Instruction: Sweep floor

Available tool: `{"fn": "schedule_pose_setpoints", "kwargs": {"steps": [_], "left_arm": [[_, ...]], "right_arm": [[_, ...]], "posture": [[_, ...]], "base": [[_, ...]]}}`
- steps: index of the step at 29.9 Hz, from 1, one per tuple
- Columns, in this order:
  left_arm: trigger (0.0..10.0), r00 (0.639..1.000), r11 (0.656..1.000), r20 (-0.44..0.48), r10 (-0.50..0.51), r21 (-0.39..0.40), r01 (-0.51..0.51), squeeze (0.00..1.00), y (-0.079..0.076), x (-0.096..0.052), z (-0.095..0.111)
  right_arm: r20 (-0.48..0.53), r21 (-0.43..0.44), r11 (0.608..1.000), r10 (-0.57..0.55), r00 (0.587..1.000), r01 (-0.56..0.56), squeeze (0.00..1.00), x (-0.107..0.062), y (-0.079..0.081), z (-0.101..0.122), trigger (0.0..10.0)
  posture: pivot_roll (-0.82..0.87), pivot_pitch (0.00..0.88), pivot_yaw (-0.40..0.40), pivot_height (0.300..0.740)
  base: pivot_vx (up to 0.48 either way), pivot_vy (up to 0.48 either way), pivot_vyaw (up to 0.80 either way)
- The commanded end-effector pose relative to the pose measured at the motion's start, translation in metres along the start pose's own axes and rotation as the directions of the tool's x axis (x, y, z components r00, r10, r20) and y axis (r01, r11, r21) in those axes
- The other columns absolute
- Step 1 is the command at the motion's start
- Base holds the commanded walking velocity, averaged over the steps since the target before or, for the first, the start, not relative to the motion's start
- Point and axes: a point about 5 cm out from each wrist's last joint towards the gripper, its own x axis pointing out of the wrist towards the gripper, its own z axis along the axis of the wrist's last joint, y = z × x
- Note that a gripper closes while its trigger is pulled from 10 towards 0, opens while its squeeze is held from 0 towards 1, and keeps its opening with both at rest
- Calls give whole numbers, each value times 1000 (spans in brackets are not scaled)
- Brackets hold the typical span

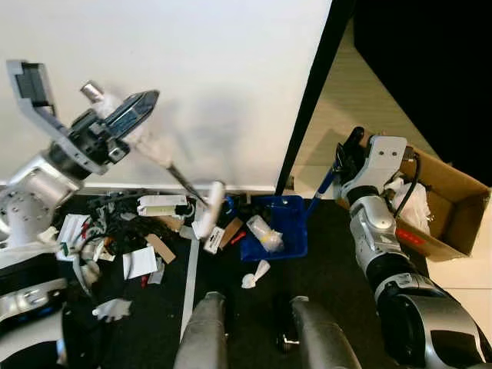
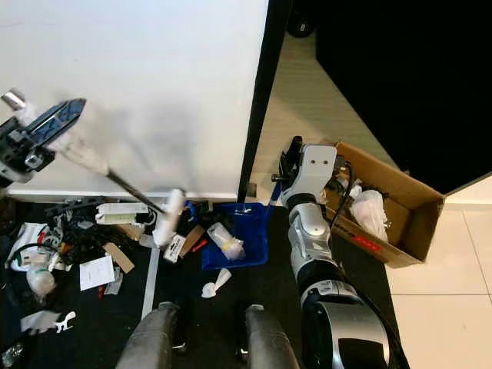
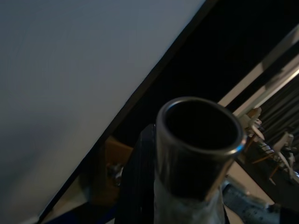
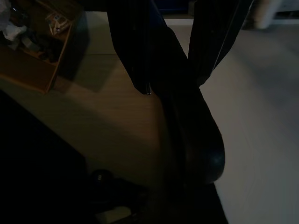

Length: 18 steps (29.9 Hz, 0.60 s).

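Left end effector clamped on the broom, right end effector clamped on the dustpan handle: drag short strokes toward the dustpan.

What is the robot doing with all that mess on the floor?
It is sweeping. Its left gripper holds a broom by the handle, and the brush end sits in the litter pile by the white wall. Its right gripper holds the handle of a blue dustpan, which rests on the dark floor with some rubbish already in it. A cardboard box of trash stands to the right.
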Motion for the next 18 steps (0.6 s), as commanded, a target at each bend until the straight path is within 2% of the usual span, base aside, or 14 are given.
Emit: {"fn": "schedule_pose_setpoints", "kwargs": {"steps": [1, 2, 3, 7, 9, 11, 12, 14, 16, 17, 18], "left_arm": [[10000, 999, 999, -36, 29, 37, -28, 0, 4, -6, -3], [10000, 997, 998, -39, 60, 36, -59, 0, 11, -8, -13], [10000, 992, 992, -13, 125, 8, -124, 0, 25, -10, -34], [10000, 986, 986, -11, 168, -8, -168, 0, 32, -10, -48], [10000, 976, 977, -42, 213, -9, -213, 0, 38, -8, -63], [10000, 965, 964, -68, 252, -71, -257, 0, 42, -2, -89], [10000, 965, 964, -68, 252, -71, -257, 0, 42, -2, -89], [10000, 965, 941, -13, 262, -219, -258, 0, 40, 10, -106], [10000, 973, 923, 57, 223, -334, -192, 0, 33, 23, -112], [10000, 973, 923, 57, 223, -334, -192, 0, 33, 23, -112], [10000, 979, 916, 100, 176, -380, -126, 0, 26, 32, -113]], "right_arm": [[-285, 58, 998, 8, 959, 9, 0, -33, 3, -59, 10000], [-285, 57, 998, 9, 958, 8, 0, -33, 3, -59, 10000], [-285, 55, 998, 10, 958, 6, 0, -33, 3, -59, 10000], [-285, 54, 999, 11, 959, 5, 0, -33, 3, -59, 10000], [-283, 54, 999, 12, 959, 4, 0, -33, 3, -59, 10000], [-282, 54, 999, 13, 959, 3, 0, -33, 4, -59, 10000], [-282, 54, 999, 13, 959, 3, 0, -33, 4, -59, 10000], [-280, 55, 998, 14, 960, 2, 0, -33, 4, -59, 10000], [-280, 55, 998, 14, 960, 2, 0, -33, 5, -59, 10000], [-280, 55, 998, 14, 960, 2, 0, -33, 5, -59, 10000], [-279, 56, 998, 13, 960, 3, 0, -34, 5, -59, 10000]], "posture": [[64, 359, 27, 740], [64, 359, 27, 740], [50, 363, 21, 740], [44, 365, 19, 740], [29, 373, 18, 740], [25, 375, 19, 740], [25, 375, 19, 740], [12, 378, 23, 740], [7, 378, 26, 740], [7, 378, 26, 740], [6, 379, 27, 740]], "base": [[0, 0, 0], [0, 0, 0], [0, 0, 0], [0, 0, 0], [0, 0, 0], [0, 0, 0], [0, 0, 0], [0, 0, 0], [0, 0, 0], [0, 0, 0], [0, 0, 0]]}}
